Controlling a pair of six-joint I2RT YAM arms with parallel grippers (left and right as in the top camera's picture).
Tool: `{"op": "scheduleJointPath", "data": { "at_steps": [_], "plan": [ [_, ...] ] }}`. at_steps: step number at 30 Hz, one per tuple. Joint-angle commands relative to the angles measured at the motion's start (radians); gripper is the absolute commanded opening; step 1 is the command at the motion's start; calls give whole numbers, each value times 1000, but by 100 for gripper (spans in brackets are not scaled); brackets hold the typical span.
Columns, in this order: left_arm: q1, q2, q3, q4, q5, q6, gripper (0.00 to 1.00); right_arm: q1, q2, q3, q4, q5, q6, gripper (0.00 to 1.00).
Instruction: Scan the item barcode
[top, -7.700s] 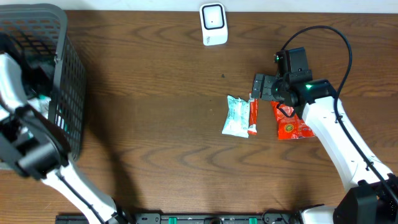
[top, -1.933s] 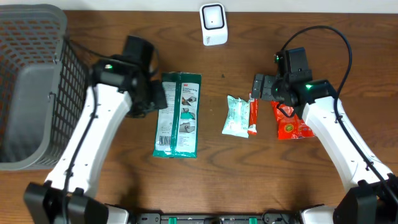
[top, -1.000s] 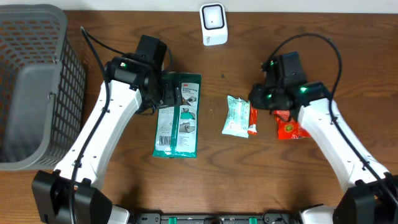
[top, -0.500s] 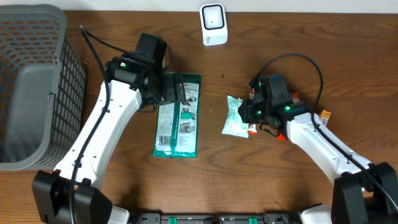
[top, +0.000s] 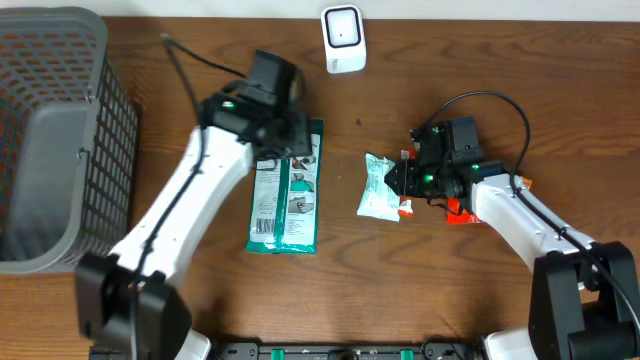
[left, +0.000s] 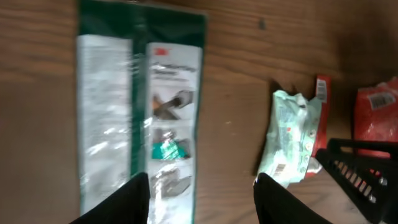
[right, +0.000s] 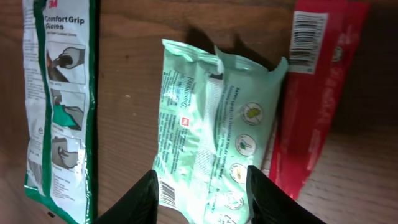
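A long green-and-white glove package (top: 285, 185) lies flat left of centre; it also shows in the left wrist view (left: 140, 106). My left gripper (top: 295, 138) hovers over its upper end, open (left: 202, 202), with the package's right edge and bare wood between the fingers. A mint-green packet (top: 378, 187) lies at the middle, its barcode (right: 167, 192) at one corner. My right gripper (top: 398, 178) hangs over that packet (right: 217, 137), open (right: 202, 199), with the fingers standing either side of the packet and gripping nothing. The white scanner (top: 342, 38) stands at the far edge.
A thin red stick packet (right: 314, 93) with a barcode lies against the mint packet's right side. A red pouch (top: 465, 208) sits under the right arm. A grey mesh basket (top: 60, 130) fills the far left.
The left arm has swung right and farther back over the glove package's top, and its jaws have widened. The right gripper stays by the mint packet with its jaws much narrower.
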Motion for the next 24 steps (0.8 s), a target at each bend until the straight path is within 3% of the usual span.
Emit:
{"op": "scheduleJointPath", "data": {
  "at_steps": [1,5,24],
  "plan": [
    [-58,85,-6,54,68,19,49,-5,36,2,2,-45,-37,41],
    [-113,156,-6,113,177,63,39,-5,64,2,-3,-76,-45,41],
    [-193,325,-6,142,175,55,40,-43,80,-12,-33,-56,-92,43]
  ]
}}
